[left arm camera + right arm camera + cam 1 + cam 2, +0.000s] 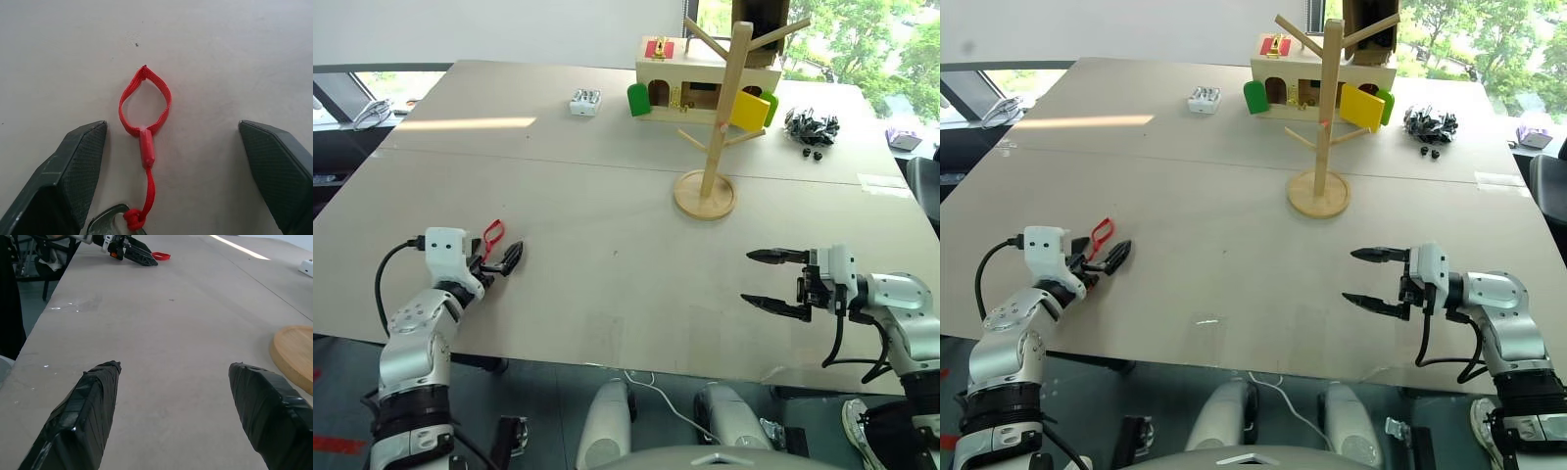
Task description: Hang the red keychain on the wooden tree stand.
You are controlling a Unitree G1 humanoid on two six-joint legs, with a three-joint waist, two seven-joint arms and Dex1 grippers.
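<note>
My left gripper (499,257) is hovering low over the table (607,245) near its left front edge, its two black fingers (73,171) spread wide and gripping nothing; the red keychain (145,115) is lying flat on the table between those fingers, touching neither, its fabric loop pointing away from my wrist and its cord running back to a dark metal ring (110,223) at the gripper's base; in the head views the red loop is showing just beside the fingertips. My right gripper (769,279) is hanging over the table's right front part, pointing toward my left, its jaws likewise standing apart and empty; the round base of the wooden tree stand (710,147) is lying ahead of it, well apart from the keychain. The stand is rising upright mid-table, its pegs bare; behind it a wooden box-house (680,73) with coloured doors is standing; a small white object (584,102) is lying to its left, and a heap of black clips (811,127) to its right.
</note>
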